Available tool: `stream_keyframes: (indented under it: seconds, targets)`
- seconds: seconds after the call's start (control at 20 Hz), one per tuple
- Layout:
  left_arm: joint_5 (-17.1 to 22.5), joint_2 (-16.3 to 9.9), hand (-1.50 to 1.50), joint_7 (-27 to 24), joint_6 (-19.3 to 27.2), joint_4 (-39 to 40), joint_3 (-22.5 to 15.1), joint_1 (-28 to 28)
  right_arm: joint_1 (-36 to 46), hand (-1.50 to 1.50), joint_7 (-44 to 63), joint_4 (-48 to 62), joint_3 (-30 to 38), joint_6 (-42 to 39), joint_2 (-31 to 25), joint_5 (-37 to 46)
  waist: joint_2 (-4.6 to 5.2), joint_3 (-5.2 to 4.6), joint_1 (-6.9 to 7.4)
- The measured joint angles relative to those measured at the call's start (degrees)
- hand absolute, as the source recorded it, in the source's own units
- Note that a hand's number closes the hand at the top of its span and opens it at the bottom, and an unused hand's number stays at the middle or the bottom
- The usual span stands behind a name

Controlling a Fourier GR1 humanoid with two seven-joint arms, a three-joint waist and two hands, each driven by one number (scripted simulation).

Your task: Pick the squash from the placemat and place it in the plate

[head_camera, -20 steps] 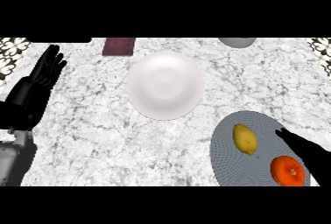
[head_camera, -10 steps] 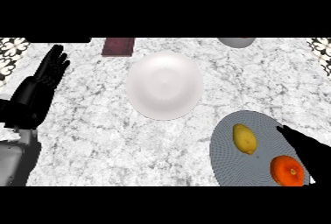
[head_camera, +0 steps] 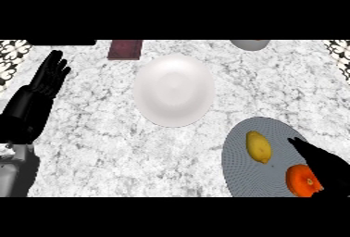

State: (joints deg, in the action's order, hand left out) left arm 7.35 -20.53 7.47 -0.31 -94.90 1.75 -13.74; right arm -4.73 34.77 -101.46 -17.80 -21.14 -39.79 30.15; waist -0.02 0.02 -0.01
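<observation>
The right hand (head_camera: 321, 164) is coming in from the lower right corner and hanging over the grey placemat (head_camera: 239, 166), its dark fingers (head_camera: 298, 143) stretched out fairly straight and pointing up and to the left. It is holding nothing. Whether it is touching the placemat cannot be told from this view. Just to the left of its fingertips, and apart from them, the yellow squash (head_camera: 258, 146) is lying lengthwise on the placemat. Right beside the hand's lower edge, an orange fruit (head_camera: 301, 180) is sitting on the same placemat, partly covered by the hand.

Further up and to the left of the hand, well apart from it, the white plate (head_camera: 174, 90) is lying on the marbled bench (head_camera: 103, 148) with nothing in it. Beyond the plate, near the far edge, a dark red flat thing (head_camera: 126, 49) is lying on the bench, and a grey round thing (head_camera: 249, 44) is showing only in part further to the right.

The left hand (head_camera: 48, 81) is resting at the far left side, open, fingers straight and pointing upward, holding nothing.
</observation>
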Motion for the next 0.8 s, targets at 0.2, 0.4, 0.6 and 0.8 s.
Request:
stream_keyframes:
  seconds: [0.2,0.4,0.6,0.8]
  targets:
    - [-1.17,1.25,0.00,-0.55,-0.50,0.73,0.53,0.16,-0.44,-1.50,-1.22,2.00,0.97,-1.30,2.02,2.35,0.00,-0.02,-0.08]
    - [-2.47,2.64,0.00,-1.18,-0.84,2.30,0.77,-0.83,0.55,-1.50,-3.10,6.62,1.39,-1.14,4.43,6.23,0.02,-0.01,-0.07]
    - [-2.46,2.68,0.00,-0.52,-1.65,1.40,1.21,-0.50,0.34,1.50,-7.97,8.60,1.71,3.74,5.77,9.70,-0.04,-0.10,-0.12]
    - [-2.89,2.92,0.00,-0.88,-1.80,2.50,1.63,-1.37,1.15,1.50,-12.17,9.75,1.78,9.99,6.38,14.41,-0.04,-0.11,-0.17]
